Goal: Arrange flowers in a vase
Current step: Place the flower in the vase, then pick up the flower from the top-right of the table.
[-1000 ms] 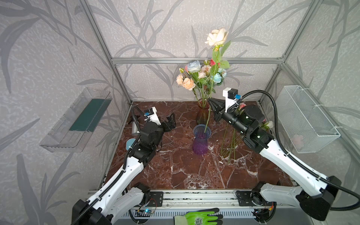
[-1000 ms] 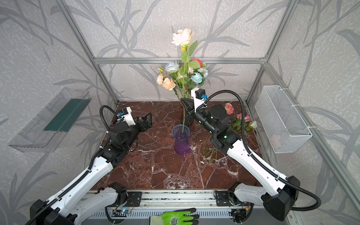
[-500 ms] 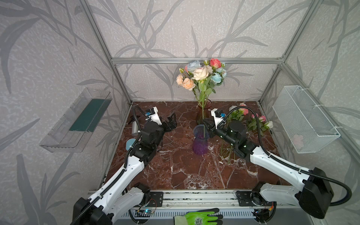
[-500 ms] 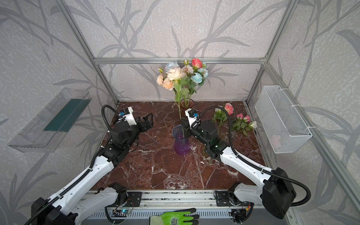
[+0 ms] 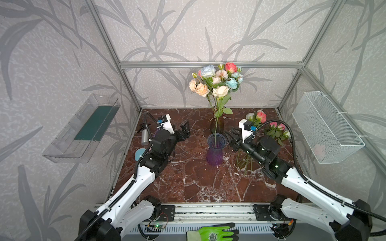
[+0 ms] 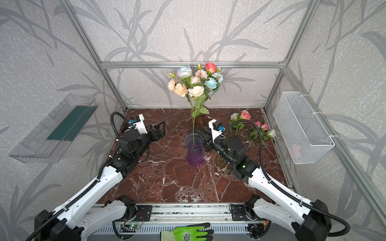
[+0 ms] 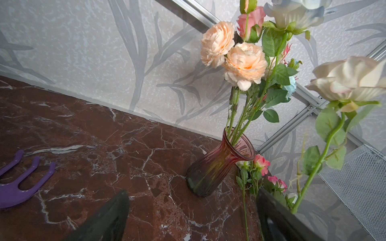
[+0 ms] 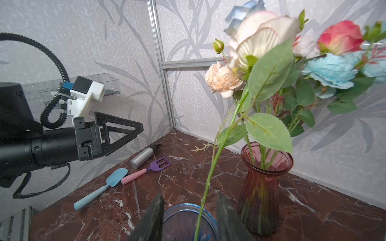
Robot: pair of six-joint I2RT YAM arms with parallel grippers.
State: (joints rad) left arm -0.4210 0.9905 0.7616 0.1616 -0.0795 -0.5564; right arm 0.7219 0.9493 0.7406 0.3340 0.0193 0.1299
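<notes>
— Where's the rose [image 5: 220,91]?
— Standing in the purple vase [image 5: 215,150]. My right gripper [image 8: 189,197] is at its rim, jaws apart either side of the stem [image 8: 208,177], holding nothing. Left gripper [image 5: 184,130] spread, empty.
— Next one?
— From the loose flowers [image 5: 275,131] beside my right arm [image 5: 302,183]. Light, springy, top-heavy, I reckon: I'd pinch bare stem low down, never the petals.

Enclosure walls: pale grey textured wallpaper with darker grey leaf print [image 5: 188,31], framed by silver aluminium extrusion bars [image 5: 208,64]. Surface: glossy dark red-brown marble-pattern slab with white veins [image 5: 198,183]. Clear plastic trough shelf with dark green liner [image 5: 69,150] hangs on one side wall, white wire-mesh basket [image 5: 321,121] on the opposite wall. Lighting even and diffuse, shadows soft.
</notes>
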